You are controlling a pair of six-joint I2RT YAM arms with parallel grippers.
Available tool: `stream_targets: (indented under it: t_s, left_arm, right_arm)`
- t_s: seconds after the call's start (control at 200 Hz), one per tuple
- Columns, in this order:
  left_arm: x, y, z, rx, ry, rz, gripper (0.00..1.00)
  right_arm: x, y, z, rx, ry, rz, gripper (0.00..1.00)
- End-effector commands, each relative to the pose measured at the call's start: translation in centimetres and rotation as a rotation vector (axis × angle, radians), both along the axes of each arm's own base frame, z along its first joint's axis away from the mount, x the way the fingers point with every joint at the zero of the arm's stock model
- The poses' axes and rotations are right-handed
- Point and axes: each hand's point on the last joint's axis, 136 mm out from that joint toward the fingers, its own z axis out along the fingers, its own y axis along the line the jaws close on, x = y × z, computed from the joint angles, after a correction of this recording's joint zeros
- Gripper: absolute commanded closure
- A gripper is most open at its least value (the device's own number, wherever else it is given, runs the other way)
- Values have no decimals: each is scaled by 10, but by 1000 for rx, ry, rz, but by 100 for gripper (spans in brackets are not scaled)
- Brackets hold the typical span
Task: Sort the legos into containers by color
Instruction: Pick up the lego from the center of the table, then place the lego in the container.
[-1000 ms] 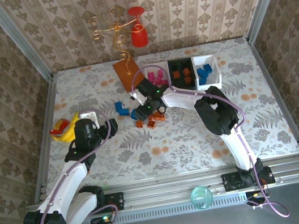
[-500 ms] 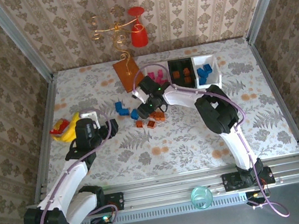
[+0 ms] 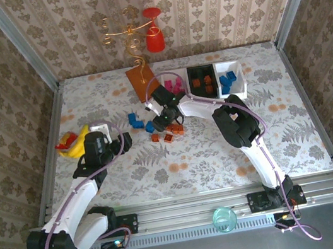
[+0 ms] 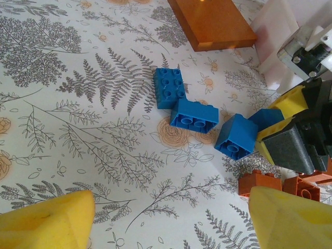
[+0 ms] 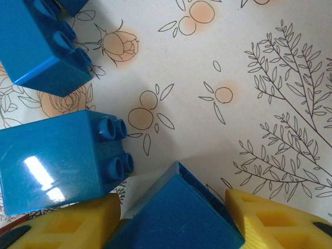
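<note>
Loose blue legos (image 3: 133, 119) lie mid-table, seen close in the left wrist view as three blocks (image 4: 194, 115). Orange-brown legos (image 3: 168, 137) sit just right of them. My right gripper (image 3: 162, 120) is low over this cluster, closing on a blue lego (image 5: 176, 218) between its yellow fingers (image 5: 280, 220); two more blue legos (image 5: 57, 161) lie beside it. My left gripper (image 4: 171, 223) hovers open to the left, nothing between its pads. At the back stand a white container with pink legos (image 3: 176, 86), the black container (image 3: 201, 82) with orange ones, and a white container (image 3: 241, 83) with blue ones.
A flat orange board (image 3: 142, 80) lies behind the cluster. A yellow-and-red banana toy (image 3: 70, 143) sits at the left by my left arm. A red cup (image 3: 154, 37) and gold wire stand are against the back wall.
My right gripper has moved slightly down and is closing on a blue lego. The left arm has barely moved.
</note>
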Motion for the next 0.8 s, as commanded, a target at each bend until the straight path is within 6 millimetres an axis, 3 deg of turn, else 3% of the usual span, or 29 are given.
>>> stream_targets:
  t_s: [0.0,0.205,0.355,0.445,0.535,0.66,0.73,0.795]
  left_arm:
    - [0,-2,0,-29,0,-2,21]
    - [0,-10,14,-85,-27,-20,21]
    - [-1,-26,30,-132,-61,-67,21]
    - [-4,-42,41,-161,-85,-119,21]
    - [-9,-62,51,-177,-115,-182,21]
    - [-17,-91,60,-172,-133,-270,20]
    - [-20,-103,62,-168,-138,-308,19]
    - [-23,-110,62,-161,-137,-329,19]
  right_arm:
    - [-3,2,40,49,-41,14,49]
    - [-12,-14,100,145,-126,-40,53]
    - [-19,-53,145,265,-185,-149,54]
    - [-11,-103,163,328,-209,-306,55]
    - [7,-173,168,346,-237,-537,55]
    - [33,-270,157,362,-235,-849,56]
    - [46,-309,146,346,-229,-976,56]
    - [61,-332,135,342,-218,-1055,57]
